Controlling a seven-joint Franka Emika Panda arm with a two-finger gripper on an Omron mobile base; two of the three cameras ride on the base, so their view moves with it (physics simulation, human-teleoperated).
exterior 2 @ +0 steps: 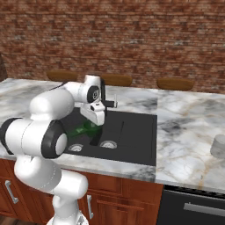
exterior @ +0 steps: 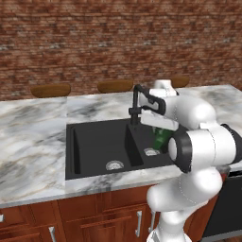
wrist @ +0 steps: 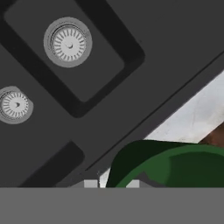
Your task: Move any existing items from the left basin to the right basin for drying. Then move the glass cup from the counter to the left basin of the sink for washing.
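— Hand view: claw (wrist: 111,183) doing what?
— Clamped on the green item (wrist: 175,168), by the look of it. Dark-green bulk pressed right against the finger tips, jaws held well apart by it.
— Whereabouts over the sink (exterior: 71,151)?
— Aloft, touching no basin floor. In left base view, hanging just beside the faucet (exterior: 136,101), above the right basin (exterior: 142,145), near its drain.
— Step in hand, then?
— Probably the first half: carrying the item across for drying. Not yet set down.
— And next?
— Likely lower into the right basin, clear of the divider, then let go. After that, reach far along the bench (exterior 2: 184,132) for the glass cup (exterior 2: 218,146), standing well apart from the sink, and bring it to the left basin (exterior: 94,142).
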